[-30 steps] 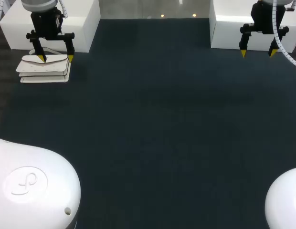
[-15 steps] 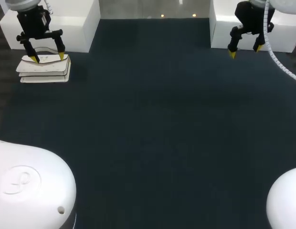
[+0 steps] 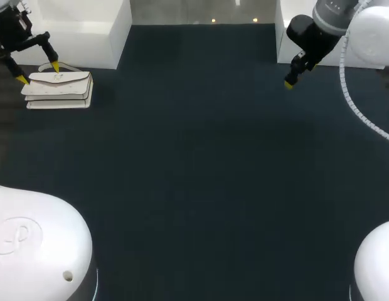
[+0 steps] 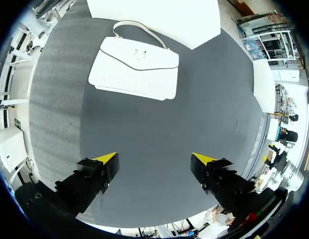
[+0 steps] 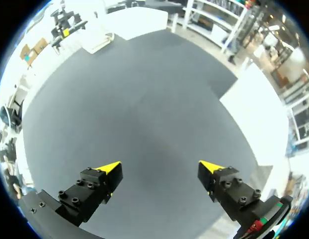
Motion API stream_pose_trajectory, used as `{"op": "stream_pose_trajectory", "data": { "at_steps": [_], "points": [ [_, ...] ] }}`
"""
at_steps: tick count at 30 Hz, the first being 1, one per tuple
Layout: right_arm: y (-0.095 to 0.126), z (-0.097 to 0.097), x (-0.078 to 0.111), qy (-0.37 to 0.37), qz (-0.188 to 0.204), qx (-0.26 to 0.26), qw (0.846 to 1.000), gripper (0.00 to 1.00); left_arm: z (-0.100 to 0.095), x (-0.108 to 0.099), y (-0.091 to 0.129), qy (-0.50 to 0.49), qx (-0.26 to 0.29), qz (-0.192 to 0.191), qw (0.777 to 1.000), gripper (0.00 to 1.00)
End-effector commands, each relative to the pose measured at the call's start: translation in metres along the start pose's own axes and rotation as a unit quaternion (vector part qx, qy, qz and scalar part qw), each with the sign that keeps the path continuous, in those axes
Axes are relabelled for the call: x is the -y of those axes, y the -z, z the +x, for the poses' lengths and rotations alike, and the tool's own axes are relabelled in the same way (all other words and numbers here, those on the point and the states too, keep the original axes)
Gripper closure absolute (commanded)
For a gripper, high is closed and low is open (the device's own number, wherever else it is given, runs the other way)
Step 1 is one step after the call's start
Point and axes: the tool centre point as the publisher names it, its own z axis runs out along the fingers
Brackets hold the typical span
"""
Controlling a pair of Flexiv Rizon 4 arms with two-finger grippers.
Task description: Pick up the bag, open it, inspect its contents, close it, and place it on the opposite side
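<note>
**Both grippers open and empty; handbag flat at the table's far left corner**

A white rectangular handbag (image 4: 134,74) of smooth, leather-like material lies flat, its pointed front flap outlined by a dark seam and closed with a small metal clasp (image 4: 139,51). A thin curved strap handle (image 4: 144,28) arches from its far edge. The handbag rests on the dark blue-grey, finely grained table mat (image 3: 194,175), just beside a plain white box-shaped block (image 3: 88,31). The left gripper (image 4: 154,159) hangs apart from the handbag, fingers spread wide, nothing between them. The right gripper (image 5: 159,168) hangs over bare mat on the far right side, equally wide and empty
</note>
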Motion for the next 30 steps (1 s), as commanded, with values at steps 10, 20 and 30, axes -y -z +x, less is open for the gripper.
{"op": "stream_pose_trajectory", "data": {
  "at_steps": [10, 20, 30],
  "points": [
    [-0.04, 0.018, -0.02, 0.282, -0.132, -0.071, 0.948, 0.0, -0.042, 0.021, -0.009, 0.049, -0.076, 0.004, 0.996, 0.0],
    [-0.063, 0.031, -0.037, 0.347, -0.129, -0.11, 0.922, 0.0, -0.066, 0.032, -0.014, 0.078, -0.108, 0.025, 0.991, 0.0],
    [-0.083, 0.034, -0.057, 0.364, -0.119, -0.132, 0.914, 0.0, -0.08, 0.044, -0.019, 0.094, -0.137, 0.037, 0.985, 0.0]
  ]
}}
